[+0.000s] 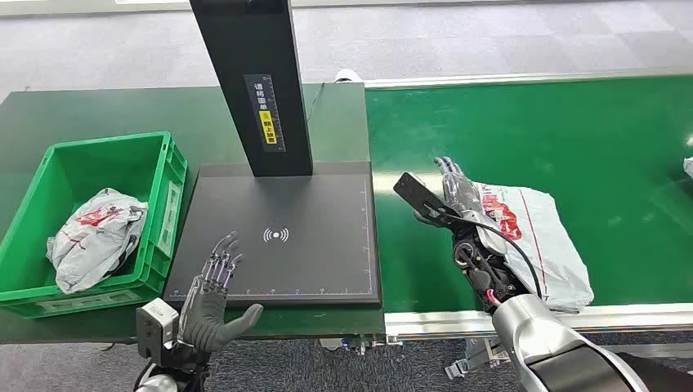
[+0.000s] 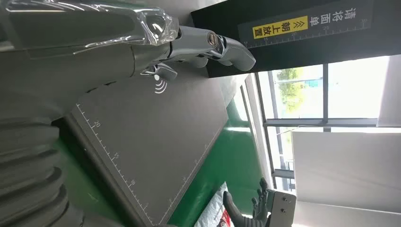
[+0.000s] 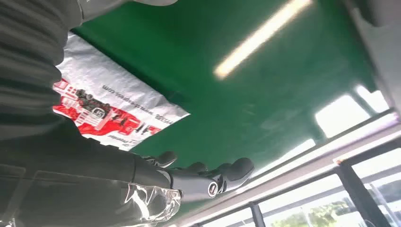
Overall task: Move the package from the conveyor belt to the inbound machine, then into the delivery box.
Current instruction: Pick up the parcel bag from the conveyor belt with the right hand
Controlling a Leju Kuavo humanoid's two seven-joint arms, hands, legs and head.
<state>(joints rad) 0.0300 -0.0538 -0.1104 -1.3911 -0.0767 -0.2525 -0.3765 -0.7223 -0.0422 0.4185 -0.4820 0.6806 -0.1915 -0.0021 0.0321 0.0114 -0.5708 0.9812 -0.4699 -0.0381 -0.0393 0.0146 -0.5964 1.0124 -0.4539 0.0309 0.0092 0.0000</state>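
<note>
A white plastic package (image 1: pixel 539 237) with red print lies on the green conveyor belt (image 1: pixel 531 131), close to its near edge. My right hand (image 1: pixel 458 212) hovers at the package's left end with its fingers stretched out and nothing in them. In the right wrist view the package (image 3: pixel 113 99) lies flat on the belt beyond my right hand (image 3: pixel 189 177). My left hand (image 1: pixel 214 282) is open over the front left corner of the inbound machine's black plate (image 1: pixel 310 245). The green delivery box (image 1: pixel 73 163) stands left of the plate.
The machine's black post (image 1: pixel 253 82) rises from the back of the plate. Another white bag (image 1: pixel 94 233) lies inside the green box. A white object (image 1: pixel 689 166) shows at the belt's far right edge. A metal rail (image 1: pixel 458 318) runs along the belt's near side.
</note>
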